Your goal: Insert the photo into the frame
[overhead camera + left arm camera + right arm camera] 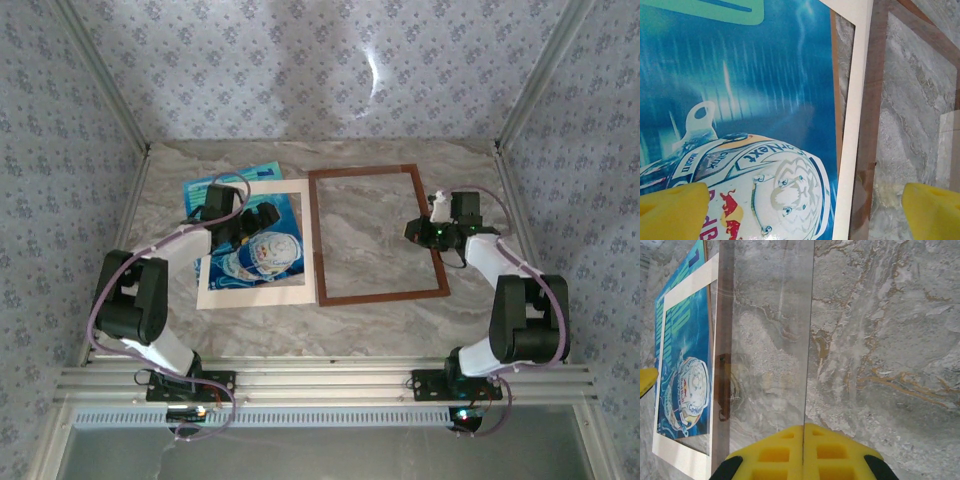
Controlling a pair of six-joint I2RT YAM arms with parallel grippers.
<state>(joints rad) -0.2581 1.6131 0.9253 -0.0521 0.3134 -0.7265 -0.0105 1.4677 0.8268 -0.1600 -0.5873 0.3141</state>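
Blue-teal photo, reddish-brown frame, cream mat, grey marbled table

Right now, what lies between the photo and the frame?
The cream mat's right border separates the photo from the frame's left bar, clearest in the left wrist view.

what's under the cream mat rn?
The photo: its helmeted figure shows through the cream mat's window, and a blue corner sticks out past the mat's far-left edge. The photo's edges beneath the mat's border are covered, so anything else under there can't be told.
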